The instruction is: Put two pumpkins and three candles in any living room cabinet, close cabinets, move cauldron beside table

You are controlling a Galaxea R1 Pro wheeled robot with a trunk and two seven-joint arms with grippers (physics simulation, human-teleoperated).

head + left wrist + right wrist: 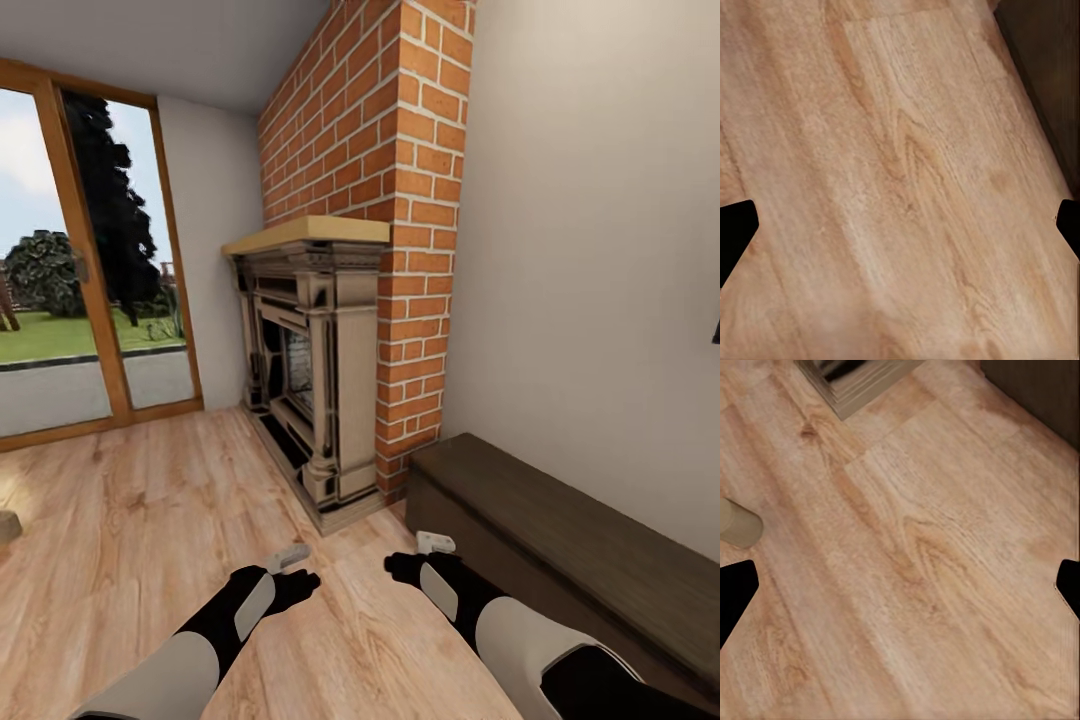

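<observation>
The wooden floor [150,520] spans the lower part of the head view. A red brick chimney breast [400,200] rises to the ceiling, with the ornate stone-coloured fireplace [310,370] set at its base under a pale mantel. A glazed door [80,270] with a wooden frame occupies the far left wall.

The cabinet [560,540] stands against the right wall, just beside the brick. Its long axis runs along that wall, from the chimney breast toward the near right corner of the head view. Its flat dark fronts face the room; the visible front is closed.

Both arms reach forward and down over the floor, forearms angled toward each other. The left gripper [290,553] hangs over bare boards in front of the fireplace. The right gripper [436,542] hangs near the cabinet's end. In each wrist view the fingertips [736,232] [736,592] sit at opposite edges, wide apart, with nothing between them: both hands are released.

In the right wrist view, a small beige cylindrical object [736,523], partly cut off at the edge, rests on the floor; whether it is a candle cannot be told.
</observation>
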